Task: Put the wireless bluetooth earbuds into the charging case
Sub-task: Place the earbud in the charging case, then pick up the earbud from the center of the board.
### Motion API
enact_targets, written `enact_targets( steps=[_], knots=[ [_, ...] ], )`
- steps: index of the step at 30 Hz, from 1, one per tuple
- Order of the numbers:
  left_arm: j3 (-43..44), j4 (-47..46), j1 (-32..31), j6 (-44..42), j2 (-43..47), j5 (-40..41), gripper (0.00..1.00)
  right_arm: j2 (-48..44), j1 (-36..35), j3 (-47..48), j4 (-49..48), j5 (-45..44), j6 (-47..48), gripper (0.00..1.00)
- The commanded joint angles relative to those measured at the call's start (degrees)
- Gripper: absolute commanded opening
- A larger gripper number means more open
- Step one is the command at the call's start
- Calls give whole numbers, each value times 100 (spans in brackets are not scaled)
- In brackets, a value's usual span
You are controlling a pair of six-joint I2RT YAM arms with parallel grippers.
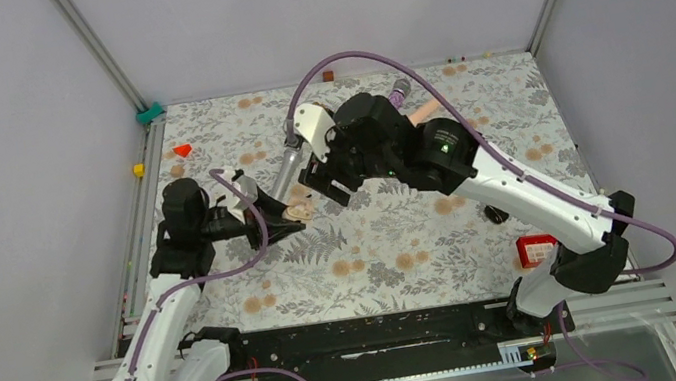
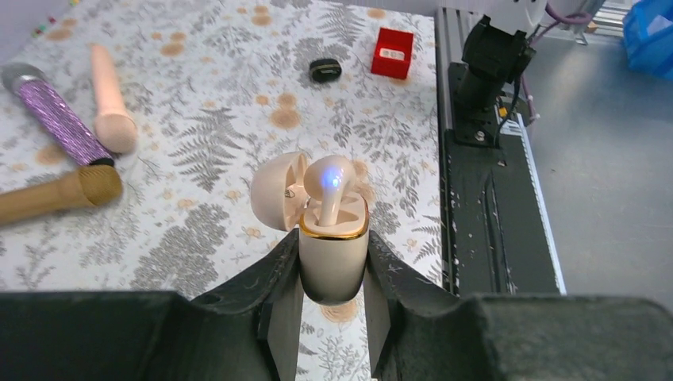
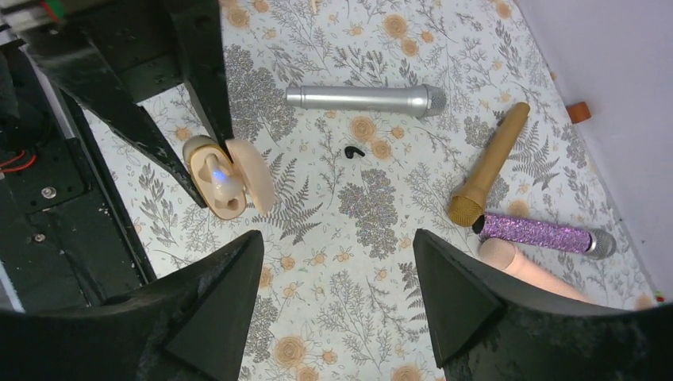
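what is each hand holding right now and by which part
The left hand grips the charging case by the two sides of its lower body, lid open. The right hand is open and holds nothing.

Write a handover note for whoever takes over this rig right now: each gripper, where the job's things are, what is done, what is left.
Left gripper: shut on the charging case, whose lid is open.
Right gripper: open and empty, above the cloth beside the case.
Pale earbud: stands in the case with its blue light on.
Small black piece: loose on the cloth near the silver microphone. It may be another earbud, but it is too small to tell.
Done: one earbud is seated.
Left: probably fetch the black piece if it belongs in the case, then close the lid.
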State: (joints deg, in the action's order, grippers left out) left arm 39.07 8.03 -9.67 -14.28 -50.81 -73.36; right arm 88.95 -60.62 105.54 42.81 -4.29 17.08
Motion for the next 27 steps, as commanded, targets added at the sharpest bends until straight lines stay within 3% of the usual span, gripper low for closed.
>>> enact_targets(
  steps=[1,6,13,19,24,27],
  knots=[
    [41,-1762,21,957,110,291,0,-357,222,-190,-105,601,-72,77],
    [-329,-4531,-54,2589,-50,335,0,-447,261,-239,-139,875,35,80],
    [-1358,-8789,-374,5285,-793,832,0,-357,349,520,324,1207,-78,81],
    [-1536,-9048,-385,5499,-971,994,0,-578,427,298,363,1511,-37,81],
    [-1558,-9024,-357,5535,-1034,988,0,-936,584,-928,-43,1431,428,81],
    [-1545,-9021,-195,5575,-1042,959,0,-1296,935,-1992,-448,1245,687,91]
  ],
)
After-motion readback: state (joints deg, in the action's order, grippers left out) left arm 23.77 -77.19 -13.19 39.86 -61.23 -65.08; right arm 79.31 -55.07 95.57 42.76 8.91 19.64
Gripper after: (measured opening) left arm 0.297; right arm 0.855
